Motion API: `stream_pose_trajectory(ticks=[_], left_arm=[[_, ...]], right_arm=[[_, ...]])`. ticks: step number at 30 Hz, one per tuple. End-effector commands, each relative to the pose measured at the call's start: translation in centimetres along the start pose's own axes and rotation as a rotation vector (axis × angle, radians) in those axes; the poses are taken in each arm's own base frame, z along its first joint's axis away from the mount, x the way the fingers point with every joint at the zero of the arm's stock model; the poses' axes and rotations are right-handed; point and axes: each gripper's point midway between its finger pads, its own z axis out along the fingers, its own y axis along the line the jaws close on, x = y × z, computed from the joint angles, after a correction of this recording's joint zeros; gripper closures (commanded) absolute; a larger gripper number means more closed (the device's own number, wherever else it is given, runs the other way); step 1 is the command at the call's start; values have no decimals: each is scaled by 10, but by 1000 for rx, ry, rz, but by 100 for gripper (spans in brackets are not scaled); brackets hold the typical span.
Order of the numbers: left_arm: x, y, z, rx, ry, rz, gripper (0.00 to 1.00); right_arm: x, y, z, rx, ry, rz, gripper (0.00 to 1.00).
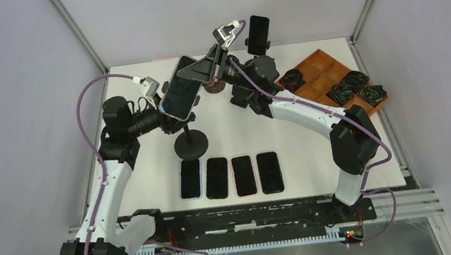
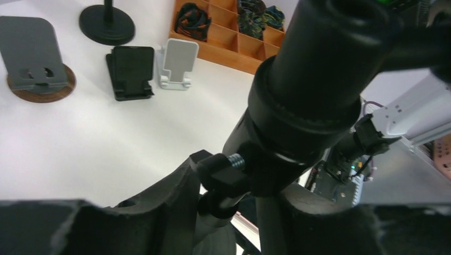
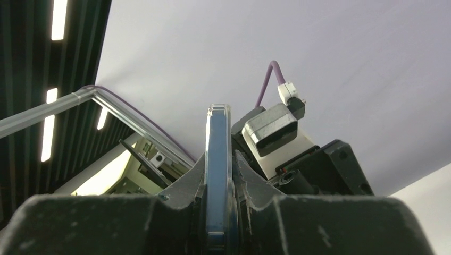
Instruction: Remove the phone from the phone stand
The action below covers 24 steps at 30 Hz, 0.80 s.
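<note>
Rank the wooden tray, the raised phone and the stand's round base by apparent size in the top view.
Wooden tray, largest.
Phone, second, though raised nearer the camera.
Round base, smallest.

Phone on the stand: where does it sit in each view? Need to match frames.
Top external: phone at centre, tilted on the phone stand, right gripper at its upper edge.
Left wrist: not visible; only the stand's pole.
Right wrist: centre, edge-on between the fingers.
Shared landmark: left wrist camera, in top and right wrist views.
</note>
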Motion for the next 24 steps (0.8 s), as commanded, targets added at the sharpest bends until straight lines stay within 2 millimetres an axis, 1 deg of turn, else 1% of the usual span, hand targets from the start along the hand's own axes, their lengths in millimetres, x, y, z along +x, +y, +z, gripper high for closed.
stream_pose_trajectory(ticks=[1, 3, 4, 5, 6, 7, 8, 13, 15, 17, 20, 24], left_arm=[[-13, -21, -2, 76, -21, -11, 56], [-19, -26, -3, 95, -27, -2, 58], [-22, -29, -3, 105, -29, 9, 64], [-26, -30, -4, 107, -30, 23, 74], [-27, -32, -5, 109, -26, 42, 89], [-25, -33, -6, 117, -15, 56, 95], [-21, -34, -8, 119, 6, 64, 97], [-3, -38, -13, 145, 78, 69, 98], [0, -40, -14, 150, 83, 55, 98], [2, -42, -15, 158, 84, 54, 98], [8, -43, -18, 169, 104, 85, 98], [17, -44, -21, 177, 133, 117, 98]], right_arm=[[-14, 94, 1, -255, -81, -74, 100], [-12, 89, 0, -249, -80, -66, 100], [-10, 85, 0, -242, -79, -61, 100], [-10, 83, -1, -239, -79, -59, 100], [-11, 79, -3, -233, -81, -56, 100], [-11, 75, -5, -227, -81, -55, 100], [-13, 70, -7, -216, -79, -55, 100], [-24, 51, -20, -175, -84, -64, 100], [-28, 44, -26, -158, -89, -71, 100], [-37, 37, -36, -134, -102, -86, 100], [-51, 33, -48, -118, -105, -107, 100], [-69, 40, -60, -129, -116, -148, 100]])
